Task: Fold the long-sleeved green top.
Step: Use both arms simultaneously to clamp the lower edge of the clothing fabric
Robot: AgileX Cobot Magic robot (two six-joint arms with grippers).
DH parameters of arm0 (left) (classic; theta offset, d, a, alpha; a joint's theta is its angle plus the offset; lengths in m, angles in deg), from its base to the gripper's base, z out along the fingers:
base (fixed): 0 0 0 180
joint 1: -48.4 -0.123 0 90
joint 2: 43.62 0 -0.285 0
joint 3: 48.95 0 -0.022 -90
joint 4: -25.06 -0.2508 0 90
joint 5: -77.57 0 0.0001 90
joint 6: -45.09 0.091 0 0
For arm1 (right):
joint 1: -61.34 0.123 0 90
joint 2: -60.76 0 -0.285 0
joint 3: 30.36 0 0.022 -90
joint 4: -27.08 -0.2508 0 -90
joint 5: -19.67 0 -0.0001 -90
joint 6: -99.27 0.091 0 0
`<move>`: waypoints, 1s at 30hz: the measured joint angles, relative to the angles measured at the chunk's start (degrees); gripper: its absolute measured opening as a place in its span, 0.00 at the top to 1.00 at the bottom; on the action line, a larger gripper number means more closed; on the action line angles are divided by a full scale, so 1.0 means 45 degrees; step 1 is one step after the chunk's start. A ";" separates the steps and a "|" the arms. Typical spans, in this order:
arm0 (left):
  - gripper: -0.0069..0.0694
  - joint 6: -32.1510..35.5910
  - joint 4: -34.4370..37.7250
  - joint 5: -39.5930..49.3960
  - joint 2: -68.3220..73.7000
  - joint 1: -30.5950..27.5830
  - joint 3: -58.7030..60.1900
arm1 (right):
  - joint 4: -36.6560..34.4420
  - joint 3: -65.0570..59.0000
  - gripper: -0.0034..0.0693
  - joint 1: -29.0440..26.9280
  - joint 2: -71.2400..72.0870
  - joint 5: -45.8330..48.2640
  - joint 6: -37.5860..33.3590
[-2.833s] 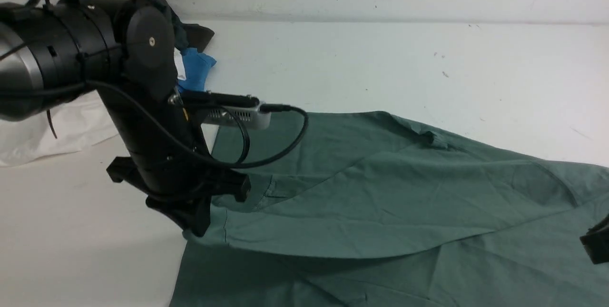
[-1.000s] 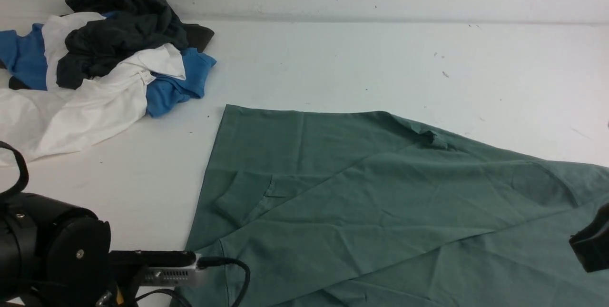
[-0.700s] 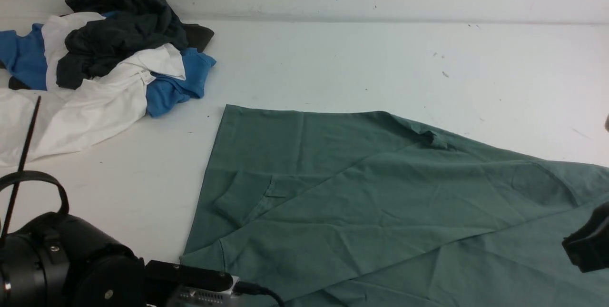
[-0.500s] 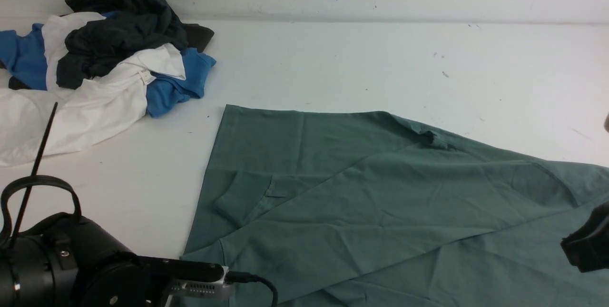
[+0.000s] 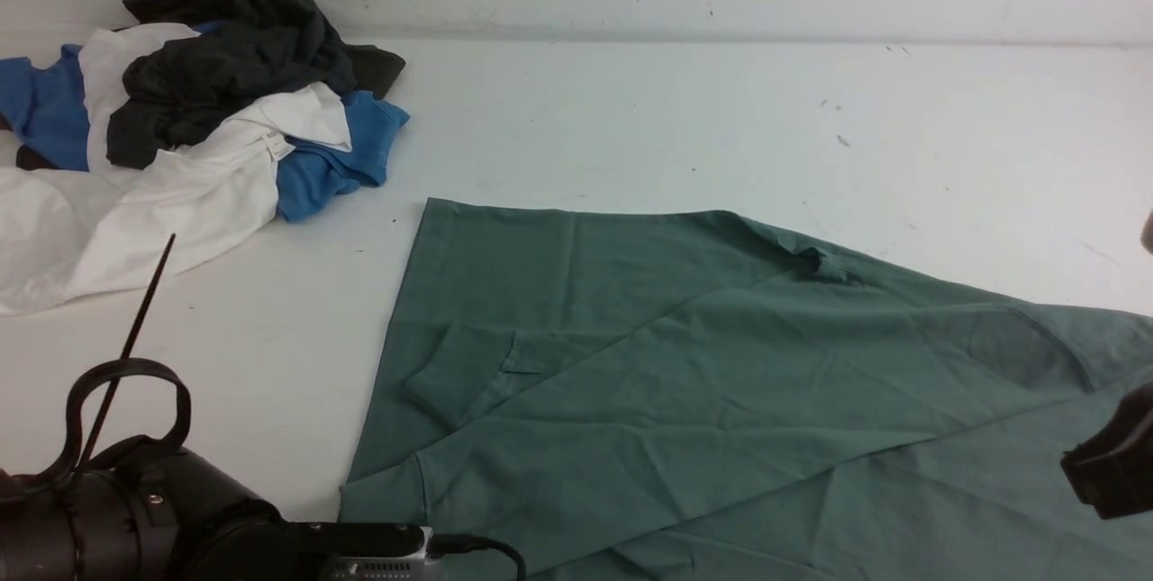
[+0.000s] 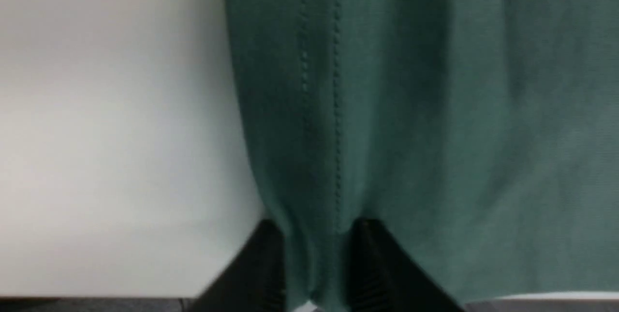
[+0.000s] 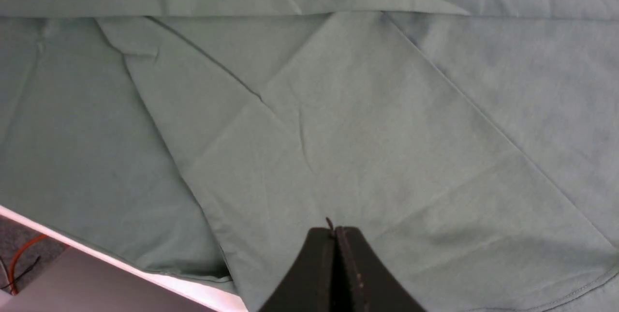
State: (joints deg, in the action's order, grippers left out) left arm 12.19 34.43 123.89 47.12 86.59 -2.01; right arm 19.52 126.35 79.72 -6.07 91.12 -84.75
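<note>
Far left on the white table (image 5: 630, 113) lies a heap of blue, white and dark clothes (image 5: 207, 104). At the near left the left arm (image 5: 135, 518) sits low by the near-left edge of the green long-sleeved top (image 5: 685, 365). The left gripper (image 6: 316, 259) is closing on a bunched fold of the stitched hem between its two black fingers. The top spreads from centre to the right edge, a sleeve folded across it. At the right, the right gripper (image 7: 334, 234) hangs over the cloth, jaws pressed together and empty.
</note>
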 joint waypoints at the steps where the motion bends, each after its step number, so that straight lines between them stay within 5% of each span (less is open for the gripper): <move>1: 0.79 0.0084 0.0073 -0.0030 0.0000 0.0013 0.0000 | 0.0000 0.0000 0.97 0.0000 0.0000 0.0000 -0.0033; 4: 0.87 0.0273 -0.0008 -0.0030 -0.0074 0.0013 0.0000 | 0.0015 0.0000 0.97 0.0000 0.0000 0.0000 -0.0698; 10: 0.87 -0.0437 -0.1311 0.1143 -0.1569 0.0013 0.0041 | -0.1021 -0.0955 0.97 0.0245 -0.0241 -0.0094 -0.3091; 17: 0.88 -0.1068 -0.1628 0.1803 -0.3373 -0.0479 0.0090 | -0.1528 -0.3895 0.93 0.2918 -0.1511 -0.0374 -0.3955; 21: 0.88 -0.1068 -0.1654 0.1932 -0.3691 -0.0884 0.0106 | -0.1148 -0.4576 0.83 0.4072 -0.1623 -0.0982 -0.3494; 30: 0.88 -0.0429 -0.1654 0.2028 -0.3740 -0.1464 0.0095 | 0.0652 -0.5786 0.35 0.5910 -0.1919 -0.3454 -0.3303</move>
State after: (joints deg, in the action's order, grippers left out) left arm 10.26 26.99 133.01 30.29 80.00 -1.59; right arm 22.46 100.32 106.31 -14.70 75.58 -99.61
